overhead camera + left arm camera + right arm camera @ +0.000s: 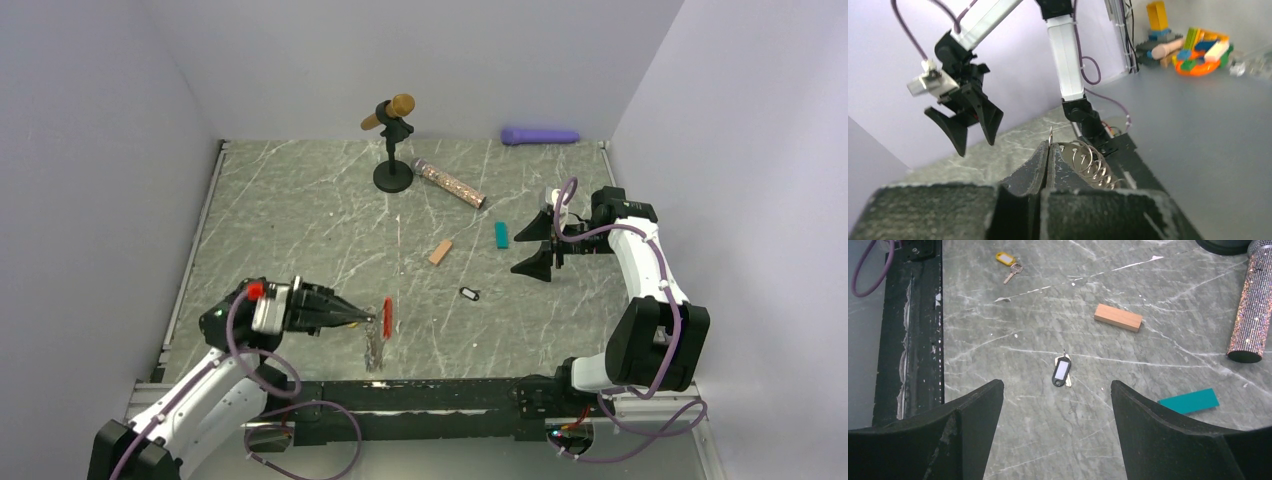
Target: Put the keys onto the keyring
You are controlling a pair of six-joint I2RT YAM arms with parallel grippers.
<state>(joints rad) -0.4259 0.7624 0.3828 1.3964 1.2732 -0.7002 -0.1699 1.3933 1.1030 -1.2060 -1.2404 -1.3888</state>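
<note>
While the left gripper [366, 320] pinches the keyring [387, 316] shut, its silver coil [1089, 161] dangling, the right gripper [530, 250] hangs wide open, empty, above a black-tagged key [1061, 371]

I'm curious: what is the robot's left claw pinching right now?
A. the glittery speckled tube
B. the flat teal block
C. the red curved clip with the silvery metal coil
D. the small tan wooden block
C: the left gripper is shut on the red curved clip with the silvery metal coil, while the tan wooden block, teal block and glittery speckled tube lie apart from it on the grey marbled table.
</note>
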